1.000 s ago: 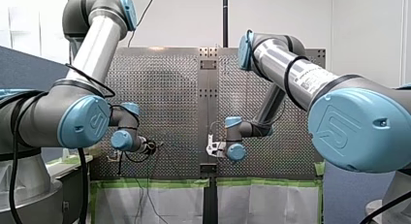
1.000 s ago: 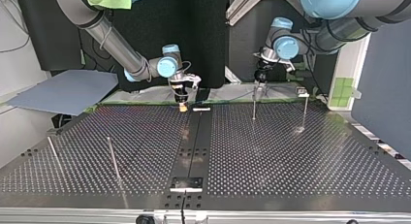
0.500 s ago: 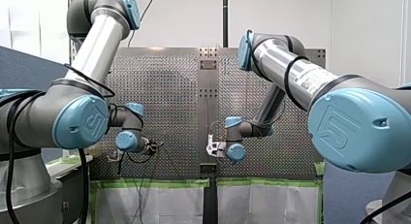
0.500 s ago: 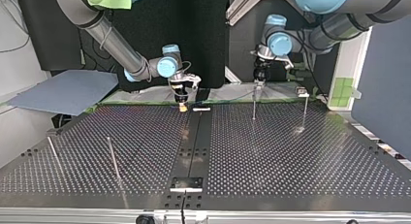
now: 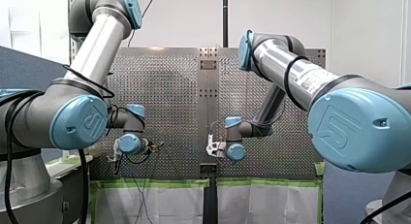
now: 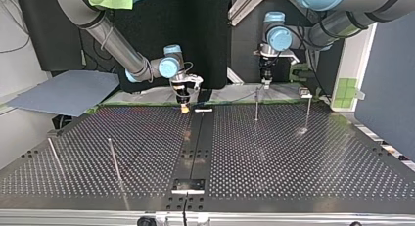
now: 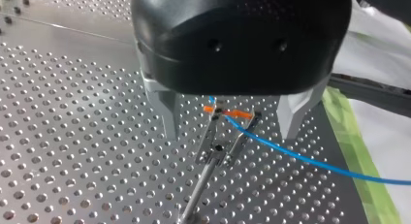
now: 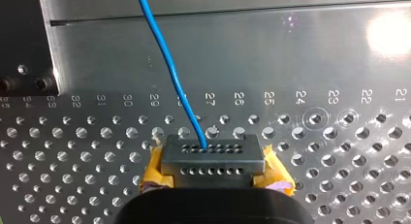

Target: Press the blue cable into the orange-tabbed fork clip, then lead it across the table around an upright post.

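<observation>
Over the past second the left arm has lifted. In the top view its wrist now sits higher and a little further toward the view's left, and the left tool hangs clear above the thin stem that carries the orange-tabbed fork clip; a moment ago it was down at the stem's head. The left wrist view shows that tool's metal fingers spread wide to either side of the clip, touching nothing. The blue cable lies in the clip just by the orange tabs and runs off past one finger toward the edge of the bench. That suggests the pressing step is finished, though whether the cable is fully seated cannot be told. The right arm has not moved. The right tool, with yellow pads, holds a dark, holed block, and the blue cable leaves this block and runs away ahead of it. In the top view this tool stands at the bench's far edge, near the middle seam. The leading remains to be done: the nearest upright post stands near the stem, at the top view's right, and no view shows the cable around it.
</observation>
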